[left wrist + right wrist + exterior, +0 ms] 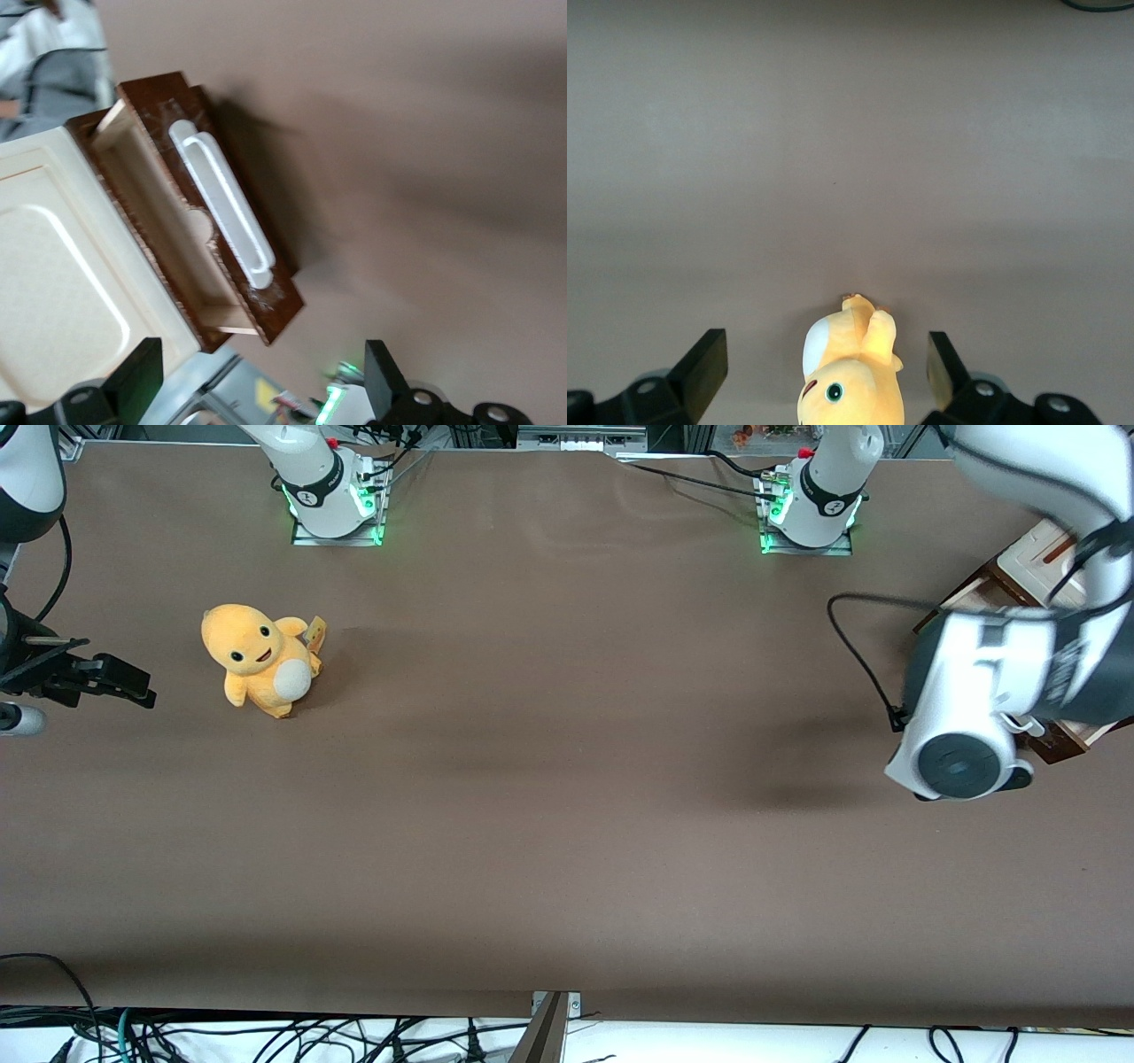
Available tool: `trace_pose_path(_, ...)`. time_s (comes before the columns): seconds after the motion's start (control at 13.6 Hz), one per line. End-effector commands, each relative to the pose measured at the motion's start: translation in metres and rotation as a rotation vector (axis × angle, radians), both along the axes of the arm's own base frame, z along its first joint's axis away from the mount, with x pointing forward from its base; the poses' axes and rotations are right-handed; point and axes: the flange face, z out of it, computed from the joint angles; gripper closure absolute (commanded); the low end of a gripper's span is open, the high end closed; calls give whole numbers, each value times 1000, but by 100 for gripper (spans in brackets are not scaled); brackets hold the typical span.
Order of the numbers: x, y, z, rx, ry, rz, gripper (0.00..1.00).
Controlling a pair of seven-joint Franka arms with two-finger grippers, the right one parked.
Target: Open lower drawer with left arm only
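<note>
The lower drawer [282,305] stands pulled out of the small cabinet [62,283]. Its pale interior [159,221] shows, and the long white bar handle [226,208] runs across its dark-brown front. My left gripper [260,359] is open and empty. It hovers above the table, apart from the drawer front, and touches nothing. In the front view the left arm [992,682] hangs over the cabinet [1032,558] at the working arm's end of the table. The arm hides most of the cabinet and the gripper itself.
An orange plush toy [261,660] stands on the brown table toward the parked arm's end and also shows in the right wrist view [850,372]. The left arm's base [811,509] stands at the table's edge farthest from the front camera.
</note>
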Motion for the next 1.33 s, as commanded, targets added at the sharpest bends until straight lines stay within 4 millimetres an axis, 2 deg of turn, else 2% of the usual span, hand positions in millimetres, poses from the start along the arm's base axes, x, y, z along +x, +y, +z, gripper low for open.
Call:
trace_pose_path(0.0, 1, -9, 53, -139, -76, -9, 0)
trace_pose_path(0.15, -5, -22, 94, -285, -140, 4, 0)
trace_pose_path(0.29, 0, -20, 107, -387, -199, 16, 0)
trace_pose_path(0.44, 12, -17, 108, -472, -271, 20, 0)
trace_pose_path(0.74, 19, 11, 106, -597, -269, -96, 0)
trace_pose_path(0.81, 17, 11, 105, -617, -282, -121, 0)
trace_pose_path(0.88, 12, 7, 103, -632, -312, -180, 0)
trace_pose_path(1.11, -30, 9, 87, -623, -369, -226, 0)
trace_pose_path(1.25, -39, 11, 91, -582, -363, -240, 0)
